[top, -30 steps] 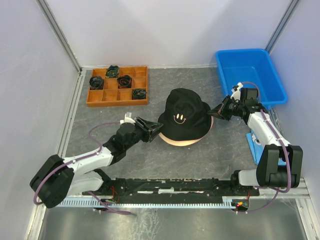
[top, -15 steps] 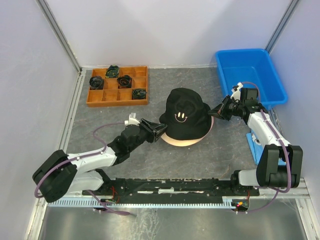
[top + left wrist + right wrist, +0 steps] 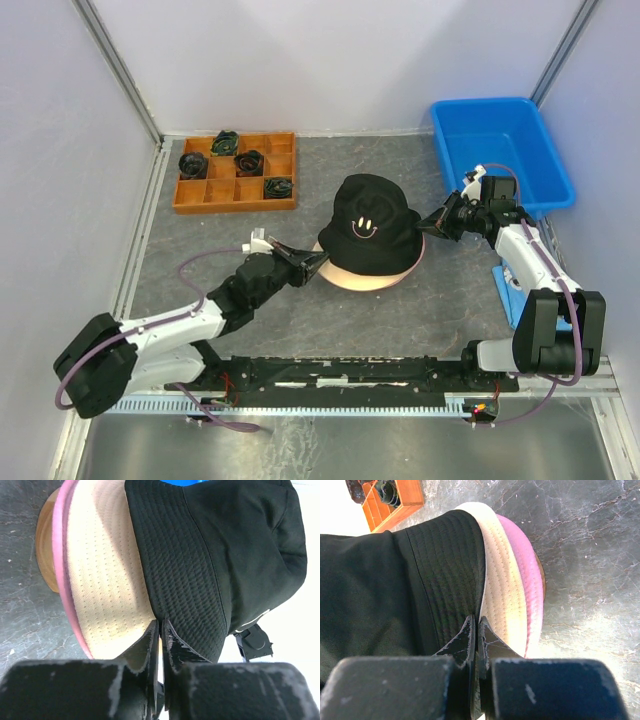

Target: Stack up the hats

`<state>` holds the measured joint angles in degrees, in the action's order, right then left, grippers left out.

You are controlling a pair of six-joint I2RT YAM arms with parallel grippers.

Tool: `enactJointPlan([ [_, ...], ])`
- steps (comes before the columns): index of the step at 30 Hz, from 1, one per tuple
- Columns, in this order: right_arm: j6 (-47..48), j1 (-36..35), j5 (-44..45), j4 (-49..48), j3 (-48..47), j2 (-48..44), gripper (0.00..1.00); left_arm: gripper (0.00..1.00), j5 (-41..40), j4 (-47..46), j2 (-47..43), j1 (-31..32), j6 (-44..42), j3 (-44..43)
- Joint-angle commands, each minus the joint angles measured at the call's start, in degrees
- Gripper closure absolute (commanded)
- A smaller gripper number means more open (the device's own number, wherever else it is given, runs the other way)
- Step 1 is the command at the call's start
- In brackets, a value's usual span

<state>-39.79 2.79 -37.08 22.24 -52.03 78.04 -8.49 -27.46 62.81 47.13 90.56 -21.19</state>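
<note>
The black hat [image 3: 368,225] sits on top of the pile in the middle of the table [image 3: 200,235], with its smiley face turned to the near side. Under its brim I see a beige hat [image 3: 107,580], then the rim of a pink hat [image 3: 525,570], and all rest on the wooden stand [image 3: 45,545]. My left gripper [image 3: 310,262] is at the left edge of the black brim, with the fingers pressed together on the fabric, just where it meets the beige hat. My right gripper [image 3: 428,226] does the same at the opposite edge, its fingers pinched on the black brim. My left arm lies low and stretched, going diagonally from the near left corner up to the pile. My right arm goes up along the right side and bends at the wrist to the left, close beside the blue bin [image 3: 500,150]. An orange tray [image 3: 236,172] with dark bundles stands at the far left, well apart from the hats.
</note>
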Motion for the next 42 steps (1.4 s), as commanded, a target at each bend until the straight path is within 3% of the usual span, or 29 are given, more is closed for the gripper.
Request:
enactJointPlan([
  [1, -0.4, 0.2, -1.6, -2.4, -0.4, -0.6, 1.00, 0.80, -2.4, 0.3, -3.7, 0.4, 1.5, 0.7],
  [5, -0.5, 0.1, -1.7, -2.6, -0.4, -0.5, 1.00, 0.56, -2.4, 2.2, -7.9, 0.5, 1.1, 1.5],
  [9, -0.6, 0.1, -1.5, -2.9, -0.3, -0.5, 1.00, 0.47, -4.4, 5.2, -13.0, 1.5, 2.6, 3.3],
  [23, -1.4, 0.1, -1.5, -3.4, -0.1, -0.3, 1.00, 0.45, -6.1, -0.5, -8.1, 4.9, 6.5, 3.9],
  [42, -0.8, 0.2, -1.9, -3.2, -0.5, 0.8, 1.00, 0.49, -6.6, -9.6, -0.5, 4.8, 3.6, -0.5],
])
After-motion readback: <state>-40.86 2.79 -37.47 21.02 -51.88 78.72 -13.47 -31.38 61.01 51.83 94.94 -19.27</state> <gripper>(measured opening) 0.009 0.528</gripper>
